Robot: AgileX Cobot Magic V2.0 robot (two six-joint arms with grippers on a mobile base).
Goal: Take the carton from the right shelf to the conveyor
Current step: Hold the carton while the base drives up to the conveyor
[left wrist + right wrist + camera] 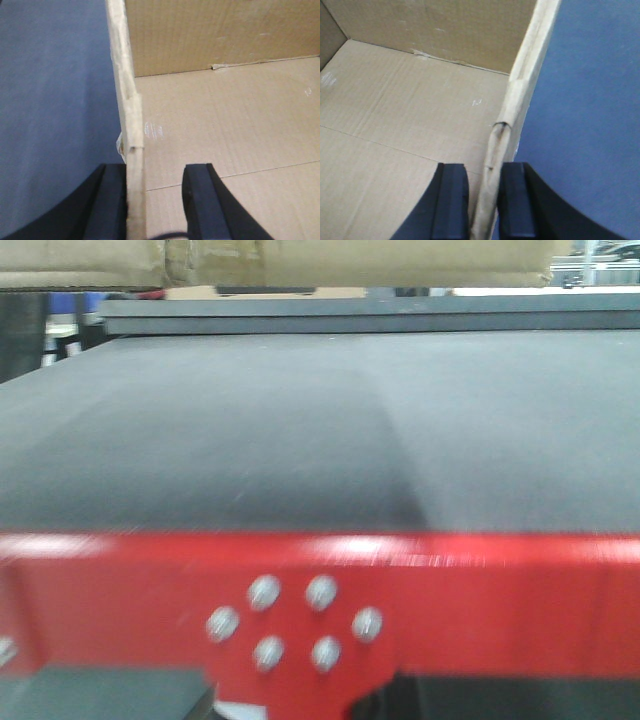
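The brown carton (300, 265) hangs along the top of the front view, just above the far part of the dark grey conveyor belt (300, 430) with its red front edge (450, 590). In the left wrist view my left gripper (156, 170) straddles the carton's left wall (127, 100). The outer finger touches the wall; the inner finger (197, 200) stands apart from it over the carton floor (225, 125). In the right wrist view my right gripper (484, 170) is shut on the carton's right wall (517, 100), both fingers pressed to it. The right shelf is out of view.
Several bolts (295, 620) sit in the red frame. A raised dark rail (350, 315) runs along the belt's far side. The belt shows beside the carton in both wrist views, on the left (50, 100) and on the right (590, 100).
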